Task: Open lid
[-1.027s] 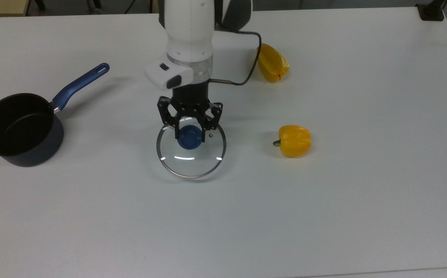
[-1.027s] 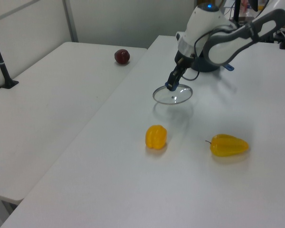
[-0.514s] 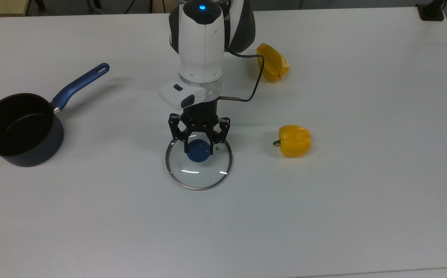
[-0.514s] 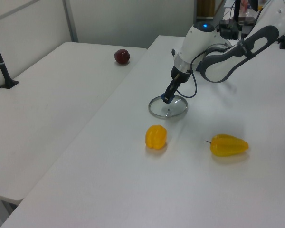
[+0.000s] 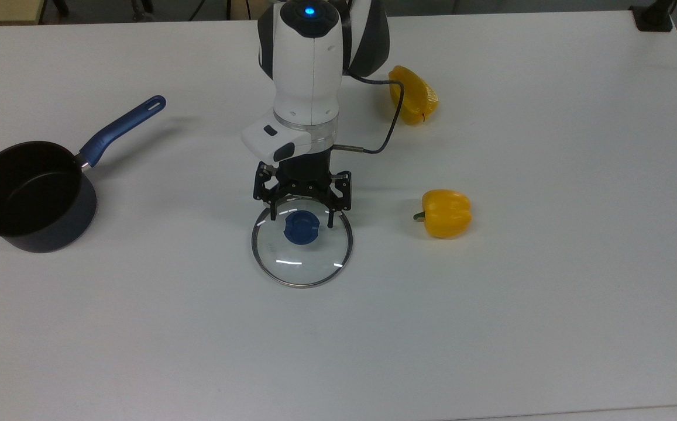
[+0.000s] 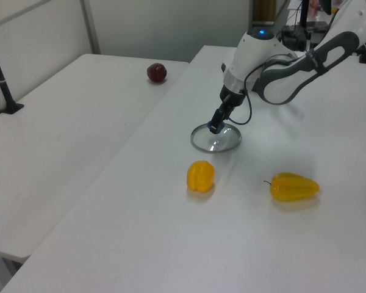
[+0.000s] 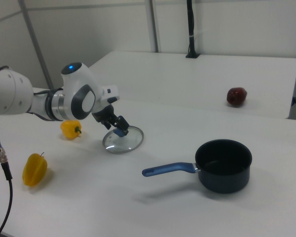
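The lid (image 5: 301, 248) lay flat on the table (image 5: 549, 292), well apart from the pan (image 5: 28, 199), probably set there to leave the pan uncovered. The gripper (image 5: 301, 222) hung released, fingers spread either side of the blue knob (image 5: 301, 227). The lid was clear glass, thin metal rim, knob at centre.

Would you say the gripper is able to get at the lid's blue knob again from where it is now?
Probably yes. The gripper is open, its fingers either side of the blue knob on the lid, which lies flat on the table with nothing between them.
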Robot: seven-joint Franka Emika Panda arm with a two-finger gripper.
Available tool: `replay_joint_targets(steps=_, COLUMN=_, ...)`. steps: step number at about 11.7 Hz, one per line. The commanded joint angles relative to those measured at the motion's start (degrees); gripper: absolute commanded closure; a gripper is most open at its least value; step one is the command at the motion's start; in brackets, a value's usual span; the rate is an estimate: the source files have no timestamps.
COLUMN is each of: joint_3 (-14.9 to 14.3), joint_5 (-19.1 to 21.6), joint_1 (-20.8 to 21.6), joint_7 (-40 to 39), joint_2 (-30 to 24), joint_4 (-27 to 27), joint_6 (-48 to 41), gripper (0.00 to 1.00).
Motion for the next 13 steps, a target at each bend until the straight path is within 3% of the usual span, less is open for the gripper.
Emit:
replay_joint_targets(steps=1, joint_3=-0.8, joint_5=-1.6, joint_1=1.2, joint_7=0.9, joint_2=-8.8, joint_4=-0.4, joint_6=-14.3, gripper=0.0)
replay_joint_targets(steps=5, joint_3=-0.8, joint_5=-0.8, joint_1=0.5, joint_7=-9.7, joint_2=-18.8, joint_4=2.0, joint_6=-37.6, gripper=0.0)
replay_joint_targets(steps=7, joint_3=-1.4, joint_5=-0.5, joint_1=0.3, joint_7=-11.0, joint_2=-24.1, joint_4=2.0, joint_6=-45.9, gripper=0.0)
replay_joint_targets(steps=9, joint_3=-1.6, joint_5=0.6, joint_1=-1.6, joint_7=-11.2, joint_2=-27.4, joint_4=2.1, joint_6=-50.5, gripper=0.0)
replay_joint_targets(steps=13, joint_3=-1.6, joint_5=0.7, joint_1=-2.5, joint_7=-11.1, joint_2=-28.4, joint_4=2.2, joint_6=-51.7, gripper=0.0)
